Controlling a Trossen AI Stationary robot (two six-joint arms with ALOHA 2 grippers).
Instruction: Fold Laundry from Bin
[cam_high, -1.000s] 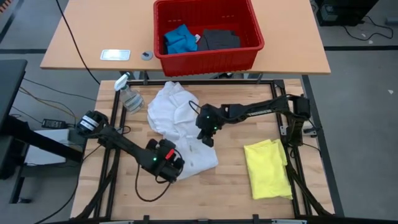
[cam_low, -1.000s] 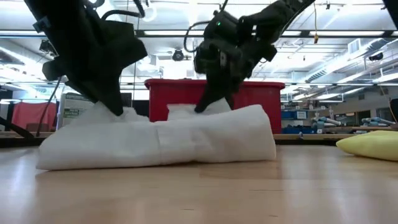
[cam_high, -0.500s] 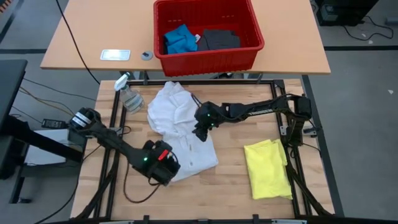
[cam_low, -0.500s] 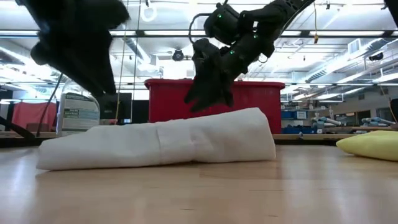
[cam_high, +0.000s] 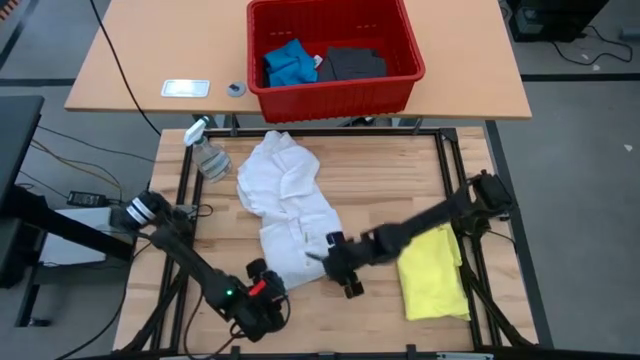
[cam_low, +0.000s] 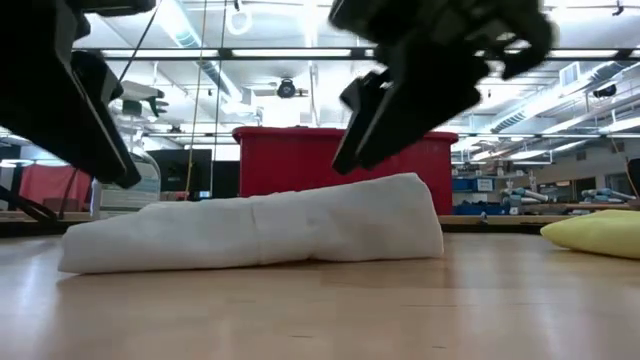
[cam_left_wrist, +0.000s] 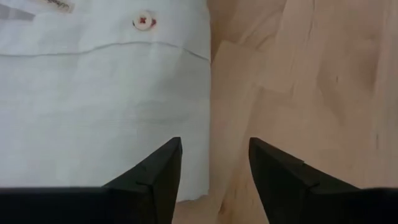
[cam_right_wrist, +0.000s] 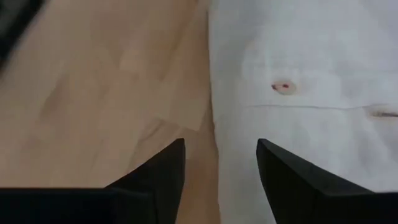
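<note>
High view, white shirt (cam_high: 287, 200) on table, left gripper (cam_high: 262, 300) and right gripper (cam_high: 340, 268) open, empty.

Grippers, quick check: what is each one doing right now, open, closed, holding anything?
Left gripper: open, holding nothing, at the white shirt's near edge.
Right gripper: open, holding nothing, also over that shirt's edge.
</note>
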